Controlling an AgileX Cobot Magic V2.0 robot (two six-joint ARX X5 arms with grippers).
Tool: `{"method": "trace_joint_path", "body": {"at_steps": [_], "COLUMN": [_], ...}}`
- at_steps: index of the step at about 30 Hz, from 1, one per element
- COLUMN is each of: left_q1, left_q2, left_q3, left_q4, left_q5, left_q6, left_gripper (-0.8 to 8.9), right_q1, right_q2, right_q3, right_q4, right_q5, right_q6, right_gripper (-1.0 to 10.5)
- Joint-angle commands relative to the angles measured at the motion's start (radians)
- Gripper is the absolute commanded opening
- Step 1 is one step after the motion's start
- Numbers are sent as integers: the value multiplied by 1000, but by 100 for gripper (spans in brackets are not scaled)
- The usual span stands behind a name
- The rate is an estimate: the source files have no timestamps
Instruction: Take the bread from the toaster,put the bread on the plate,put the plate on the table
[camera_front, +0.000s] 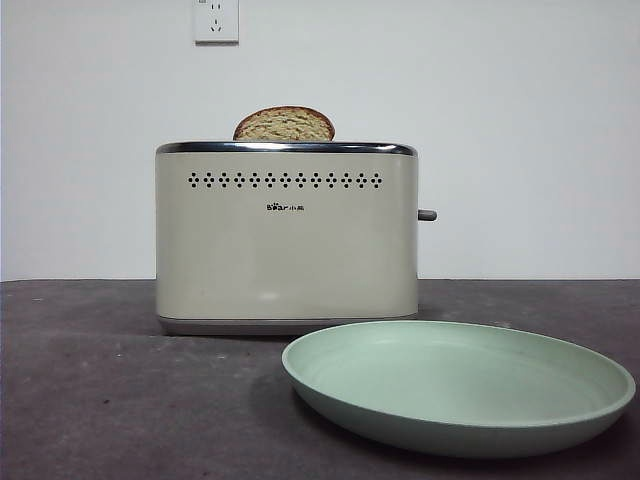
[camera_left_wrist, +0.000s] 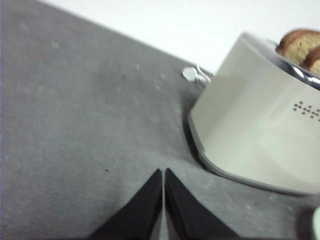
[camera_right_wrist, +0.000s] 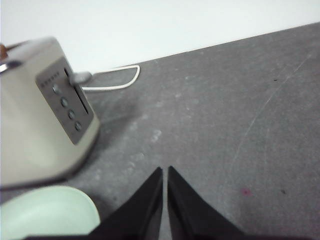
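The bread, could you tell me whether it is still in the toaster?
In: only the bread's domed top shows above the toaster's chrome rim.

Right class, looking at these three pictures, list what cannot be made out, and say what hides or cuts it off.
- Bread: front view shows only its dome; the toaster hides the rest.
- Second slice: left wrist view shows two blurred crusts; the edge cuts them.
- Plate: right wrist view cuts it off; right hand covers part.
- Toaster panel buttons: right wrist view, labels too small.
- Left hand: absent from the front view.
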Motion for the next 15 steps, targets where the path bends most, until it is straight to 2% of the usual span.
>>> {"method": "trace_joint_path", "body": {"at_steps": [1,5,9,15], "left_q1": [3,3,3,-3], "left_q2": [5,47,127,280], "left_q3": [70,160,254,425], "left_q4": [-26,-85,-131,-254], "left_q5": [14,43,104,190], "left_q6": [-18,-17,11,120], "left_gripper": [7,7,7,7], "right_q1": [-1,0,0,12], "right_q2": [-1,45,132,312], "right_q3": [73,176,293,502], "right_q4": [-10,-56,-138,-297], "right_q5": [0,0,-13,-129], "right_q6": [42,40,0,-109], "right_gripper": [4,4,4,4]}}
